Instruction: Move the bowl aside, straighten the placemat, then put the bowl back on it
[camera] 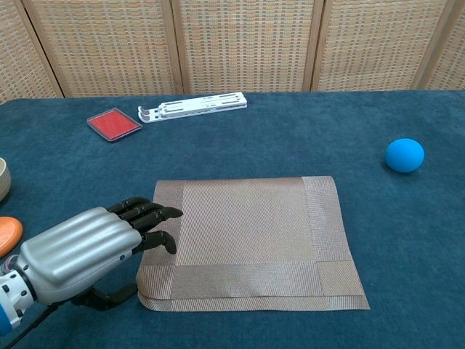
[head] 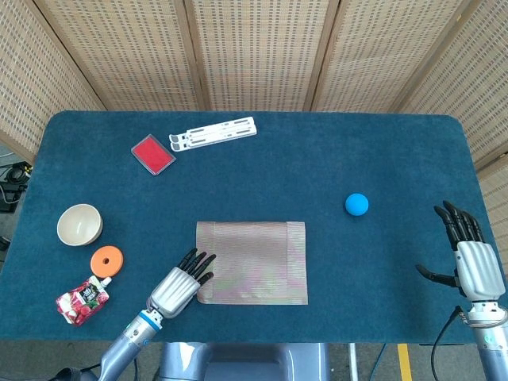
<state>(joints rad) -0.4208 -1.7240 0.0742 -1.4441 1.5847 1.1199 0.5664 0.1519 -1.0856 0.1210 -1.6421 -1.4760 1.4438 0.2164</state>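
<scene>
The cream bowl stands near the table's left edge, well away from the mat; the chest view shows only its rim. A woven tan placemat lies flat at the front centre, its sides roughly parallel to the table edge. My left hand lies at the mat's left edge with fingertips stretched onto the border and nothing gripped. My right hand hovers at the far right front, fingers spread and empty.
An orange disc and a red snack pouch lie just left of my left hand. A blue ball sits right of the mat. A red pad and a white stand lie at the back.
</scene>
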